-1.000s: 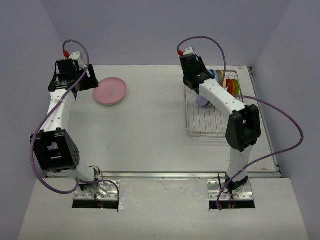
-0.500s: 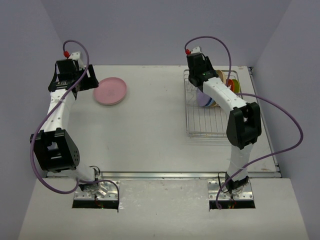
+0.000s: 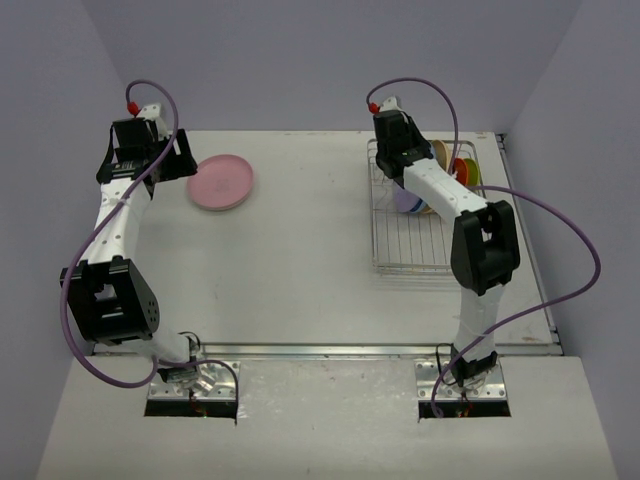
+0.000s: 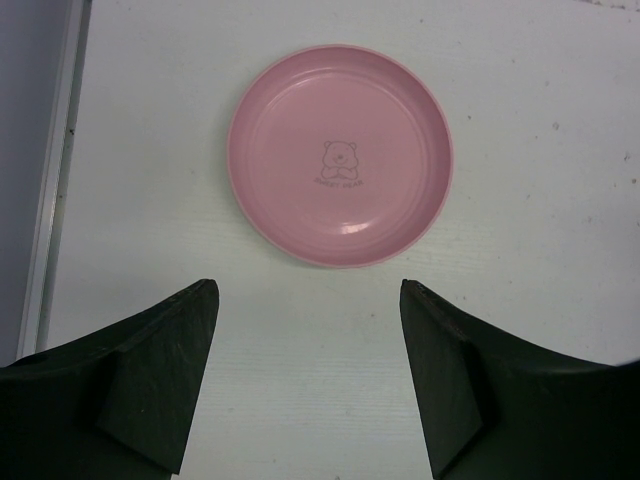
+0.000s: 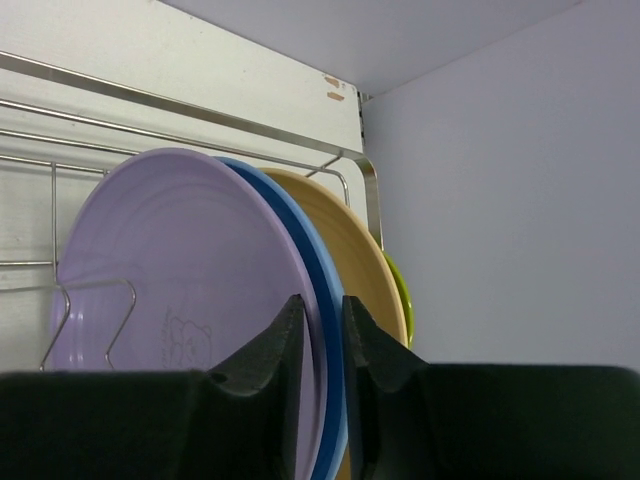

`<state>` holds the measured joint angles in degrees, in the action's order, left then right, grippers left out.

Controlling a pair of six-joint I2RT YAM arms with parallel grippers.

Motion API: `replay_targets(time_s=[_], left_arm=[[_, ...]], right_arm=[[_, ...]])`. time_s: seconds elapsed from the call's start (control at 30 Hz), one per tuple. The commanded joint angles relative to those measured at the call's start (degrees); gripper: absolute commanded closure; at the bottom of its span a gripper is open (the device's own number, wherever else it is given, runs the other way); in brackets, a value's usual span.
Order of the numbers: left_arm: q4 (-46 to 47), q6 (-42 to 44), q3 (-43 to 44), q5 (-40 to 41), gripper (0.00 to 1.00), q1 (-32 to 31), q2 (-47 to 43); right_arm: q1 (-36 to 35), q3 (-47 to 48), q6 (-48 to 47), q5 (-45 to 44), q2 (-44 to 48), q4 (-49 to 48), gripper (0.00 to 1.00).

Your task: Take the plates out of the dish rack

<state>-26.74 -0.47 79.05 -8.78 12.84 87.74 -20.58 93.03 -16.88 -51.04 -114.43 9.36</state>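
Right claw (image 5: 322, 302) pinching the lavender plate (image 5: 180, 290) rim in the dish rack (image 3: 410, 250), left claw (image 4: 308, 288) wide open, pink plate (image 4: 340, 155) just past it

You have only one piece of print to go by. The pink plate (image 4: 340, 110) carries a small bear (image 4: 340, 157) drawn in its middle, with a short line of capital letters just beneath it, too small for you to read with any certainty. On the lavender plate (image 5: 180, 260) you can make out a faint figure (image 5: 188, 330) low on its face, but any words there are illegible.
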Motion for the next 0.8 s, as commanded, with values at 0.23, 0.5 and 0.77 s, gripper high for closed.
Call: replay_targets(time_s=[0.23, 0.5, 0.77], left_arm=[[2.57, -0.15, 0.10, -0.45, 0.29, 0.43, -1.61], [2.57, -0.09, -0.03, -0.80, 0.22, 0.43, -1.85], [2.46, 0.21, 0.86, -2.04, 0.00, 0.48, -2.15]], right_arm=[[-0.15, -1.99, -3.20, 0.21, 0.34, -4.36, 0.98], [-1.68, -2.19, -10.77, -1.10, 2.72, -10.46, 0.98], [-2.66, -0.85, -15.00, -1.24, 5.92, -14.18, 0.98]])
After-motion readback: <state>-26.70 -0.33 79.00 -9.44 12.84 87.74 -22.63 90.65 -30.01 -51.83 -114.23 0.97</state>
